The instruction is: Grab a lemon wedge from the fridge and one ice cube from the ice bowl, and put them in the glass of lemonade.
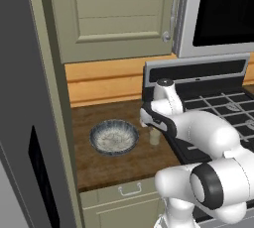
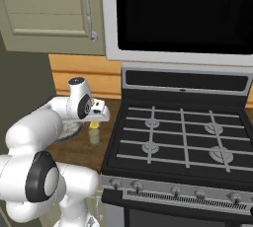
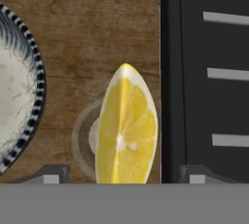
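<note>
The bright yellow lemon wedge (image 3: 126, 130) hangs straight over the glass of lemonade (image 3: 81, 138), whose round rim shows behind it. From the right base view the lemon wedge (image 2: 93, 125) sits just under my gripper (image 2: 97, 118) and at the top of the glass (image 2: 94, 136). My gripper (image 3: 124, 175) is open: both fingertips (image 3: 51, 174) stand well clear of the wedge. The ice bowl (image 1: 114, 137) with whitish contents rests on the wooden counter (image 1: 99, 167) left of the glass (image 1: 155, 137). The fridge (image 1: 20, 123) shows as a grey wall at far left.
A black gas stove (image 2: 183, 132) borders the counter right beside the glass. A microwave (image 2: 188, 14) hangs above it and a beige cabinet (image 1: 119, 14) above the counter. My own arm (image 1: 203, 133) covers the counter's right front.
</note>
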